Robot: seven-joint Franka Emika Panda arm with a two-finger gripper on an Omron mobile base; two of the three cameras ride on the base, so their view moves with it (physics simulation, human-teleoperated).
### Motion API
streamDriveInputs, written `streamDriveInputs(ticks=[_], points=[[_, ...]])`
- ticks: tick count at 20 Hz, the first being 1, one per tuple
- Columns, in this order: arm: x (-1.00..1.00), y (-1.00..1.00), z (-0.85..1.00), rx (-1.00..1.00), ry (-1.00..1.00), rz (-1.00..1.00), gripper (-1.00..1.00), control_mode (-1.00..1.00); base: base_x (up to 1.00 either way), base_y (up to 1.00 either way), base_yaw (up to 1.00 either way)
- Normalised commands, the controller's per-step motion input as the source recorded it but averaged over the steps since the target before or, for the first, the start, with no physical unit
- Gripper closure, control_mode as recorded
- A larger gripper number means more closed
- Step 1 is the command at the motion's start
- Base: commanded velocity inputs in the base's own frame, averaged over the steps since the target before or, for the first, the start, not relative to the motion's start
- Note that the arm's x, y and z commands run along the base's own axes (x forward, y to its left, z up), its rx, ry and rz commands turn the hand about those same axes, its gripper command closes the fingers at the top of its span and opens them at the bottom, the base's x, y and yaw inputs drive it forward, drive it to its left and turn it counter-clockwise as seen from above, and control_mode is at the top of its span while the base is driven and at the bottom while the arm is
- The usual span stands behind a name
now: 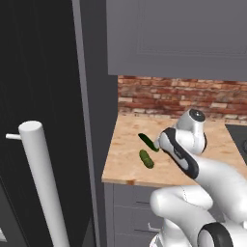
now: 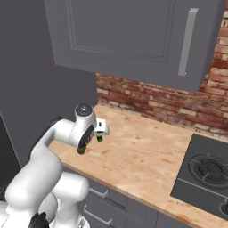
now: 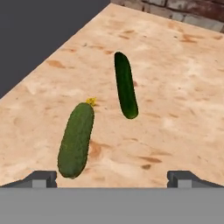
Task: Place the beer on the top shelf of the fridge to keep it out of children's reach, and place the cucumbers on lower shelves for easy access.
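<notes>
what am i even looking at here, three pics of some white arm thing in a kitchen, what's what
It is a rendered kitchen with a white robot arm on a driving base. Two pictures come from cameras on the base, behind the arm to its left and right. The third looks out from the hand itself; the small dark fingertips at its bottom belong to the gripper, which is open and holds nothing. On the wooden counter lie two cucumbers, apart, not touching. The fridge with its white handle stands left of the counter, and a stove to the right.

Wooden counter [image 3: 175, 87] matt; lighter cucumber bumpy, darker one smooth
</notes>
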Motion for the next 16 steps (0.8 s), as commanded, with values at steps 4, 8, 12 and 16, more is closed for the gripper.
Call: streamDriveInputs(ticks=[4,8,12,16], points=[[0.58,-0.06,-0.20,0.00,0.06,0.05,-1.00,-1.00,0.00,0.00,0.00],[0.55,-0.04,-0.16,0.00,0.08,0.05,-1.00,-1.00,0.00,0.00,0.00],[0.53,-0.04,-0.14,0.00,0.09,0.04,-1.00,-1.00,0.00,0.00,0.00],[0.45,0.00,-0.16,0.00,0.07,0.04,-1.00,-1.00,0.00,0.00,0.00]])
